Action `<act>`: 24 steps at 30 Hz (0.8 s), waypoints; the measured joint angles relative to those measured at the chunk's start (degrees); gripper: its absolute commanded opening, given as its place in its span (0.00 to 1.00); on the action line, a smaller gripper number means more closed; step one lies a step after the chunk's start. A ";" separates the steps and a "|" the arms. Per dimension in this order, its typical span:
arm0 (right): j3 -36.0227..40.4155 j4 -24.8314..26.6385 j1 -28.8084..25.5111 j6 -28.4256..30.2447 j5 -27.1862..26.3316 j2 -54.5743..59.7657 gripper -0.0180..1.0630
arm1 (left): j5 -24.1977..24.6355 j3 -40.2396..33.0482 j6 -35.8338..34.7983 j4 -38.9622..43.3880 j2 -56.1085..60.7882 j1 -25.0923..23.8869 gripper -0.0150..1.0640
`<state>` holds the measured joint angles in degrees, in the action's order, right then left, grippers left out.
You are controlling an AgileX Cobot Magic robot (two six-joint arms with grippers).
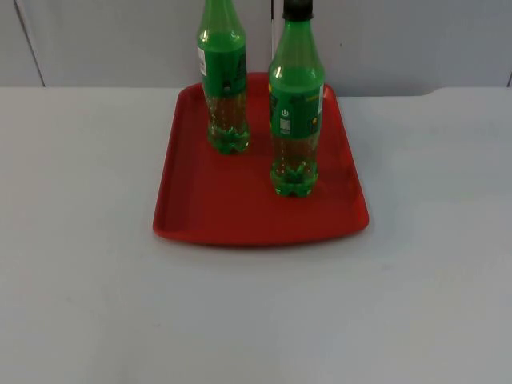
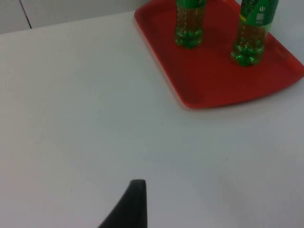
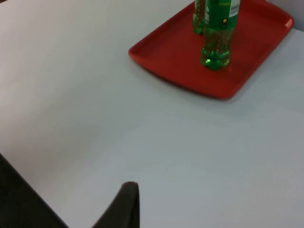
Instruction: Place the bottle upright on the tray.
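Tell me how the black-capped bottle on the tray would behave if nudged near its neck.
The black-capped bottle stands tall on a narrow base, so it probably tips easily. Liquid fills only its lower part, likely steadying it somewhat. Falling, it might roll across the red tray.

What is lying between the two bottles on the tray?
Nothing: in the top view only bare red tray floor separates the left bottle from the right bottle.
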<state>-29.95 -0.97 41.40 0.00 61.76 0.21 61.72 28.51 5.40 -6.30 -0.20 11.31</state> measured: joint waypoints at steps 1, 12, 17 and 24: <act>0.00 0.00 0.00 0.00 0.00 0.00 0.99 | 0.00 0.00 0.00 0.00 0.00 0.00 0.99; 0.00 0.00 0.00 0.00 0.00 0.00 0.99 | 0.00 0.00 0.00 0.00 0.00 0.00 0.99; 0.00 0.00 0.00 0.00 0.00 0.00 0.99 | 0.00 0.00 0.00 0.00 0.00 0.00 0.99; 0.00 0.00 0.00 0.00 0.00 0.00 0.99 | 0.00 0.00 0.00 0.00 0.00 0.00 0.99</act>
<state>-29.95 -0.97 41.40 0.00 61.76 0.21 61.72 28.51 5.40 -6.30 -0.20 11.31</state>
